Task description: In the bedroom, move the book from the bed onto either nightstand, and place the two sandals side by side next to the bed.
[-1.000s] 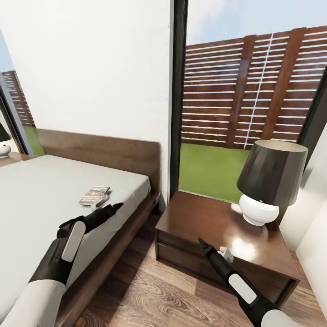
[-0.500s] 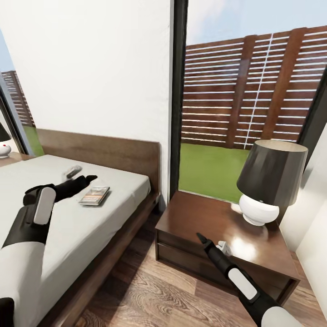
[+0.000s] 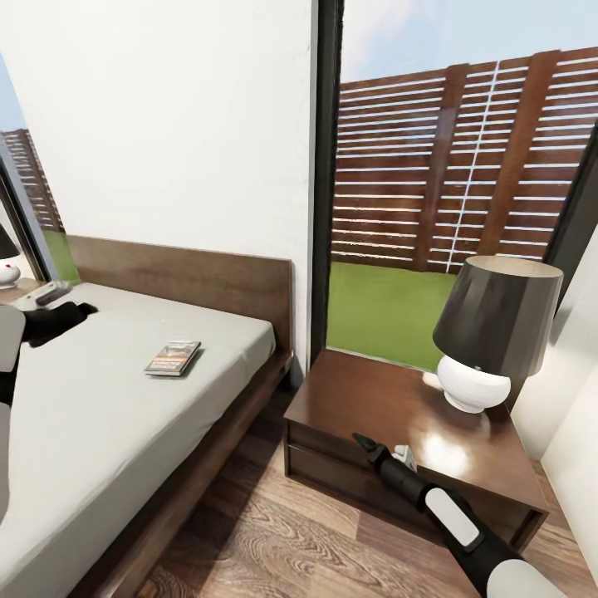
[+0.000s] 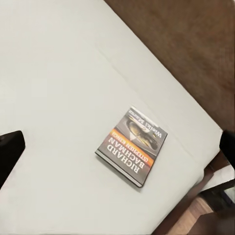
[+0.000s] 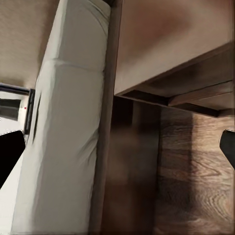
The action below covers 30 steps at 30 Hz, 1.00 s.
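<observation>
Clearly the book (image 3: 173, 358), thin, light and lying flat near the bed's (image 3: 100, 415) nightstand-side edge, needs pinching by an edge, while our left claw (image 3: 51, 292) hangs open and empty above; we cannot tell the right claw's (image 3: 397, 455) state.

White wall (image 3: 166, 124), black-framed window (image 3: 465, 166) onto slatted fence (image 3: 465, 158), grass (image 3: 378, 307), wood-plank floor (image 3: 274, 540)

book (image 4: 132, 146): dark grey, orange band | bed (image 3: 100, 399): light grey | nightstand (image 3: 399, 415): dark brown
</observation>
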Motion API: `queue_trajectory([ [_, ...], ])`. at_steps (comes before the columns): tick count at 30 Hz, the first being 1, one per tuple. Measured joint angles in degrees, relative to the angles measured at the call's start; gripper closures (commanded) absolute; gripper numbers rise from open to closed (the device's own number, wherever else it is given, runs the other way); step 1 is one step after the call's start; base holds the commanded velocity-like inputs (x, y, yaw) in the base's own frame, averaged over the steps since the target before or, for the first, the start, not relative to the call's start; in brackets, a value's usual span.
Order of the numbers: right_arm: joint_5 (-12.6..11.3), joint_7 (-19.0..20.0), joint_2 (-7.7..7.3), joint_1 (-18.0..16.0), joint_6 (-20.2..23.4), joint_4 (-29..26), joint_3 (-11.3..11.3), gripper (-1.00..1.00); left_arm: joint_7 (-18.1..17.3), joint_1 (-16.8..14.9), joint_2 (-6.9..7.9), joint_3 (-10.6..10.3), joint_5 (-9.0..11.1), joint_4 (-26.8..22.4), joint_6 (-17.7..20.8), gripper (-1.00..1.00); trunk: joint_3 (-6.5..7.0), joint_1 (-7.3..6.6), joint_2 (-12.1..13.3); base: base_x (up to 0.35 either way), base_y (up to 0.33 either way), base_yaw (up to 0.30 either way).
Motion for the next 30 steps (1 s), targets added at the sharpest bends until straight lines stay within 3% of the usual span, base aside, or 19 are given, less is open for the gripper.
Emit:
queue_trajectory([
  [3,-0.04,2.42,-1.26,-0.03,3.34,-1.40,0.03,-1.00,0.93,-0.75,1.47,-0.09,-0.27,3.04,0.10,-1.00,0.00,0.00,0.00,0.000,0.000,0.000],
  [8,0.01,8.47,-3.14,-0.04,8.86,-3.38,0.09,-1.00,1.54,-1.23,2.52,-0.16,-0.41,5.23,0.26,-1.00,0.00,0.00,0.00,0.000,0.000,0.000],
  [13,0.20,17.87,-5.81,-0.04,14.18,-5.30,0.48,-1.00,1.66,-1.41,2.99,-0.52,-0.98,5.78,0.72,-1.00,0.00,0.00,0.00,0.000,0.000,0.000],
  [19,1.64,27.69,-7.76,0.02,16.23,-7.05,1.88,-1.00,1.58,-1.48,2.96,-2.14,-1.68,4.80,1.96,-1.00,0.00,0.00,0.00,0.000,0.000,0.000],
  [24,2.78,30.76,-8.30,0.03,16.55,-7.54,2.23,-1.00,1.51,-1.46,2.94,-4.82,-1.86,0.97,2.47,-1.00,0.00,0.00,0.00,0.000,0.000,0.000],
  [30,3.20,31.43,-8.44,0.02,16.41,-7.59,2.38,-1.00,1.57,-1.42,2.93,-5.72,-1.99,-1.24,2.90,-1.00,0.00,0.00,0.00,0.004,0.000,0.000],
])
